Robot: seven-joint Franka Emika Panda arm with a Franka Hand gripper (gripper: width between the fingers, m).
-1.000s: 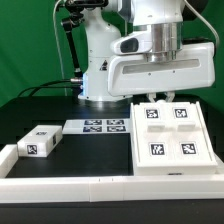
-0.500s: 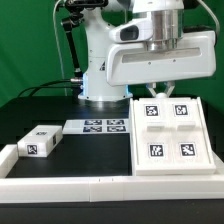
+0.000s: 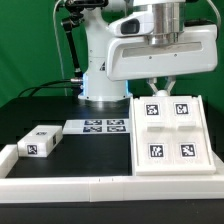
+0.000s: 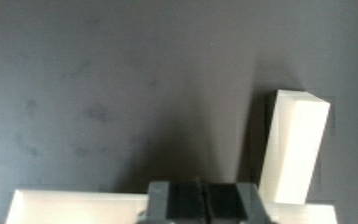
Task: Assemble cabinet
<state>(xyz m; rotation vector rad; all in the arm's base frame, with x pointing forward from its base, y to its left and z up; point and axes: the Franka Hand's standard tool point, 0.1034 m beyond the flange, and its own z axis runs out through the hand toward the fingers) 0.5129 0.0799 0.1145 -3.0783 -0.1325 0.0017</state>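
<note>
Rose with the cabinet (image 3: 170, 135). Hung over its far edge with claw (image 3: 160, 87) closed, gripping nothing. Cabinet tilted, far edge raised, exterior view's right; likely repositioning next.

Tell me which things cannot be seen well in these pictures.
- Gripper: exterior view, fingertips too small; wrist view, cut by the picture's edge.
- Cabinet: exterior view, tags too small to read.
- White block: wrist view, blurred; which part it is, unclear.
</note>
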